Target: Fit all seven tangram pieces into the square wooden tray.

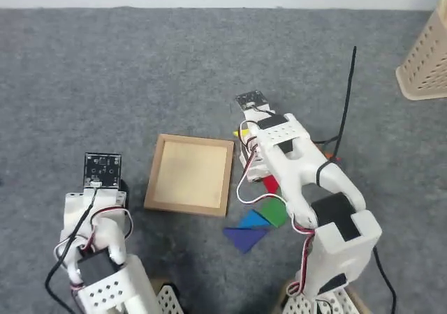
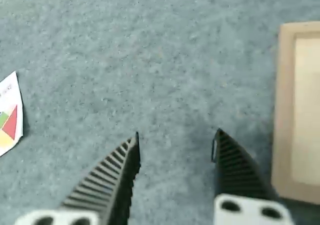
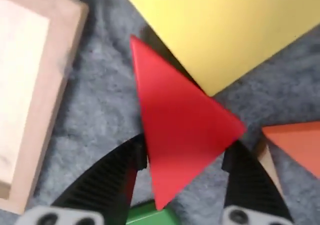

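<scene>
**Slanted edges make the red triangle a slippery grip**

The right gripper (image 3: pixel 185 157) is open over the red triangle (image 3: pixel 182 120), with one jaw beside each of two edges. In my judgement the main risk is that those edges are not parallel. They taper toward a point, so squeezing could push the piece out sideways or make it pivot in the jaws as it lifts.

The triangle lies on the grey surface just beside the wooden tray (image 3: pixel 55 85). One edge is against or slightly over the yellow piece (image 3: pixel 215 30), an orange piece (image 3: pixel 295 145) is near its corner, and a green piece (image 3: pixel 150 216) is close under the gripper. Any twist or drag could knock these neighbours and scatter the cluster.

The high view shows the tray (image 1: pixel 188 140) holding no pieces yet, so all seven remain to be placed. If the triangle tilts in the grip, it could catch on the raised rim instead of dropping flat, or land askew and take space the later pieces need.

The left gripper (image 2: pixel 176 142) hangs wide open over bare surface beside the tray, holding nothing, so it cannot steady the tray if it gets nudged.
</scene>
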